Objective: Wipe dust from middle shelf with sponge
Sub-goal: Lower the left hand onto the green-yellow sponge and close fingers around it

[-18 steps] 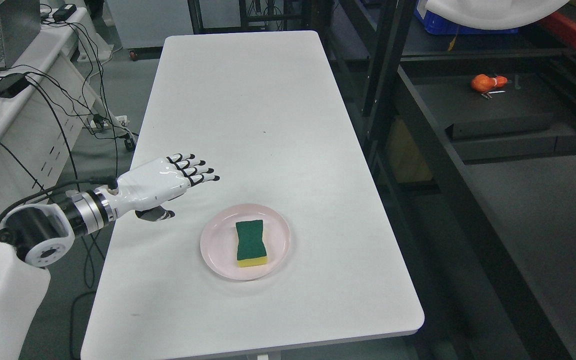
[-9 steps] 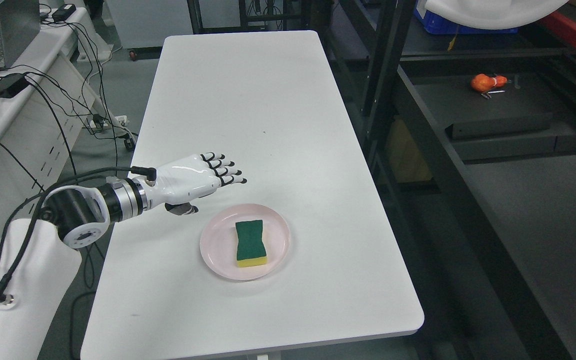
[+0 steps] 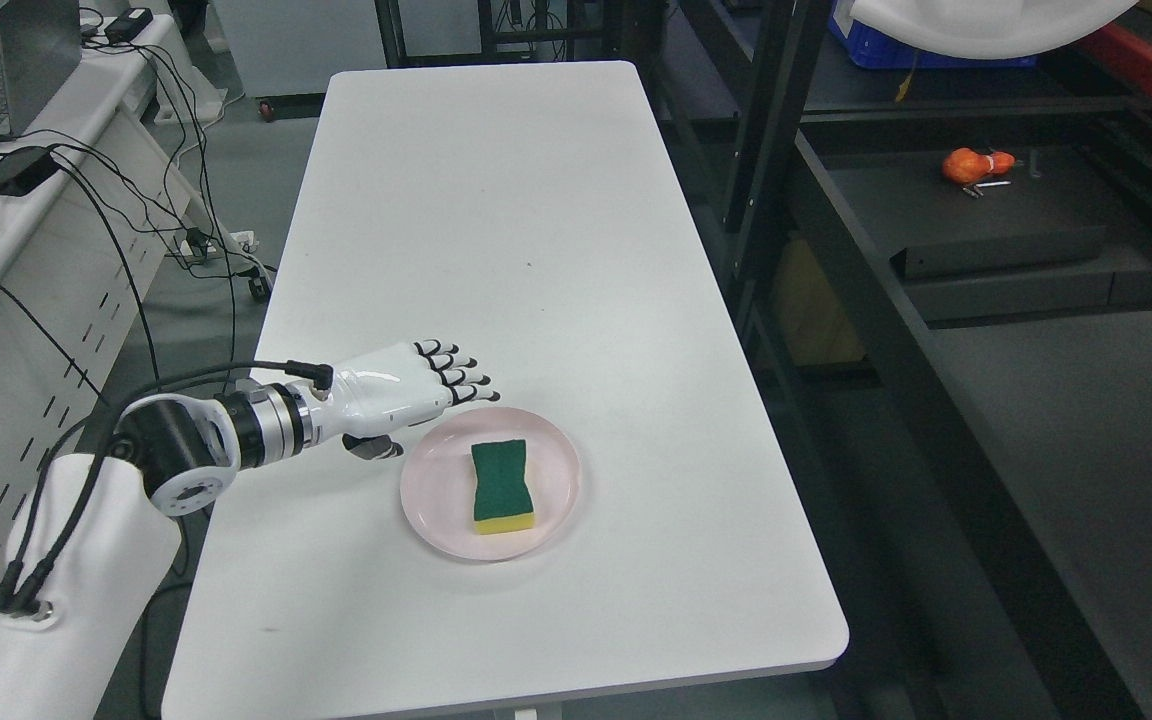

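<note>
A green-topped, yellow-bottomed sponge (image 3: 502, 487) lies on a pale pink plate (image 3: 426, 495) near the front of the white table (image 3: 496, 250). My left hand (image 3: 431, 400) hovers just left of and behind the plate, fingers stretched out toward its rim, thumb hanging below, holding nothing. It does not touch the sponge. The dark shelf (image 3: 996, 230) stands to the right of the table. My right arm does not show.
An orange object (image 3: 974, 164) lies on the shelf at the upper right, with a dark flat box (image 3: 996, 250) in front of it. A side desk with a laptop (image 3: 6, 70) and several cables stands at the left.
My left hand has moved right and down toward the plate, from the table's left edge to just beside the plate's rim. The sponge and plate have not moved.
</note>
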Controlling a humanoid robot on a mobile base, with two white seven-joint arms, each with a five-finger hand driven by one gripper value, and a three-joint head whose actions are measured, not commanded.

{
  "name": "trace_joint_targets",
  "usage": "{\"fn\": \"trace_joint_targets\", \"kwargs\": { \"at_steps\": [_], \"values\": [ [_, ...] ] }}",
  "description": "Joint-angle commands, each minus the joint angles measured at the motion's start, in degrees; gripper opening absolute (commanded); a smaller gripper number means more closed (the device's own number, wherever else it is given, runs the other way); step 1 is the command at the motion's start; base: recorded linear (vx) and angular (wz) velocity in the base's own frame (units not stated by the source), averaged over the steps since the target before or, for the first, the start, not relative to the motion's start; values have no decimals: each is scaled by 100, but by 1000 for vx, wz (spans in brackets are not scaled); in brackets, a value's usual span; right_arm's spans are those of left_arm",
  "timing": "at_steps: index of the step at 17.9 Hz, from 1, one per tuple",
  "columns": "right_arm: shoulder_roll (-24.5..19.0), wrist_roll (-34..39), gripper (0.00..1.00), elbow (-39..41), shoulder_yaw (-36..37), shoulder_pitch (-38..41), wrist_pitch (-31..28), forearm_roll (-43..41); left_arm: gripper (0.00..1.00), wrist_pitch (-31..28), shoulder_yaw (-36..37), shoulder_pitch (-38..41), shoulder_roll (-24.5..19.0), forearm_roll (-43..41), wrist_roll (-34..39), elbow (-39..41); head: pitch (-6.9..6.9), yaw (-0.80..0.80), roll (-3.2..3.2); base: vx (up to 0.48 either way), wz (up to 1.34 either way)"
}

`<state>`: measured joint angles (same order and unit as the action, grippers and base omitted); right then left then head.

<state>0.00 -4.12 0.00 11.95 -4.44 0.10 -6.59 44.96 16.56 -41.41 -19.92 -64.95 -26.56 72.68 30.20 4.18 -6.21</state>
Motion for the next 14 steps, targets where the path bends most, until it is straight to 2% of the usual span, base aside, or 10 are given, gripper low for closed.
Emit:
{"fn": "trace_joint_targets", "kwargs": {
  "at_steps": [1,5,10,14],
  "values": [
    [100,-1,100,100,0,-4,-414,0,95,4,409,-77,373,-254,2,-184,0,0,0,0,0],
    [100,-1,100,100,0,5,-414,0,95,4,514,-420,567,-378,2,-474,0,0,0,0,0],
    [100,-1,100,100,0,-4,-414,0,95,4,779,-421,778,-378,2,-597,0,0,0,0,0],
    [100,-1,100,100,0,4,-414,0,95,4,577,-351,709,-370,2,-562,0,0,0,-3,0]
  ]
}}
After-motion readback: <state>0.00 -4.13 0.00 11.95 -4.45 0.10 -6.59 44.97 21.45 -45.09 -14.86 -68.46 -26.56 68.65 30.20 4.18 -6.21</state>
